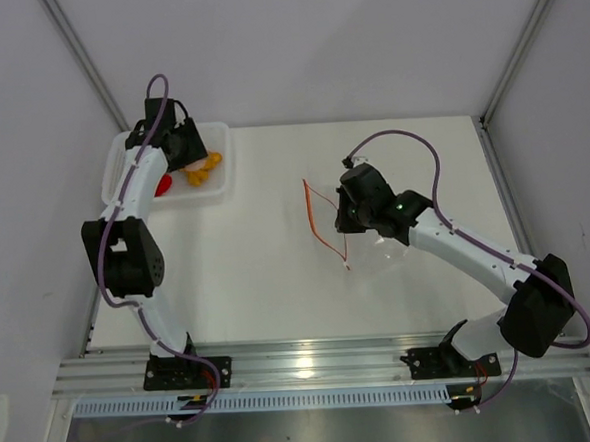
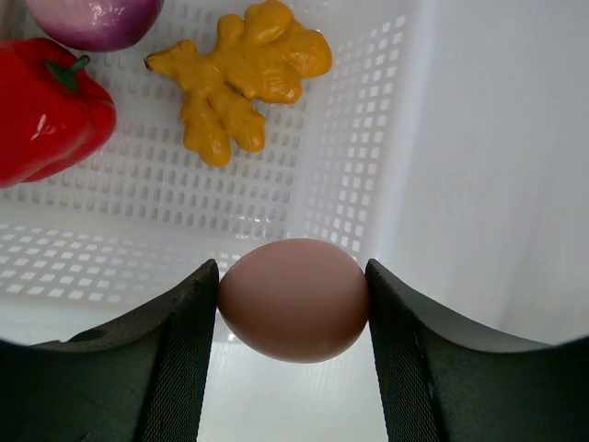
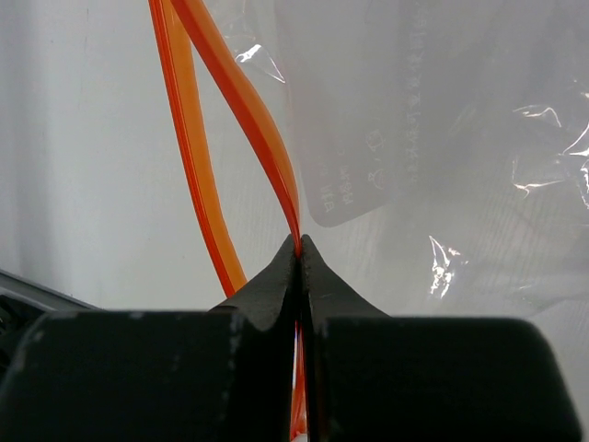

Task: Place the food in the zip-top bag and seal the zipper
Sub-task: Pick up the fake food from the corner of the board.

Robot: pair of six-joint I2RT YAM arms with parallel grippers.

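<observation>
My left gripper (image 2: 293, 272) is shut on a pale brown egg (image 2: 294, 299) and holds it over the white slotted basket (image 2: 350, 175). In the basket lie a red pepper (image 2: 46, 115), a purple onion (image 2: 92, 18) and an orange-yellow ginger root (image 2: 239, 78). In the top view the left gripper (image 1: 183, 146) is over the basket (image 1: 222, 135), with the pepper (image 1: 163, 184) and the ginger (image 1: 205, 169) beside it. My right gripper (image 3: 300, 241) is shut on one orange-red zipper (image 3: 248, 110) strip of the clear bag (image 3: 442, 138). The bag mouth gapes open toward the left (image 1: 320, 219).
The basket stands at the table's far left corner. The bag (image 1: 382, 251) lies right of the table's middle under my right gripper (image 1: 347, 218). Grey frame posts rise at both far corners. An aluminium rail runs along the near edge.
</observation>
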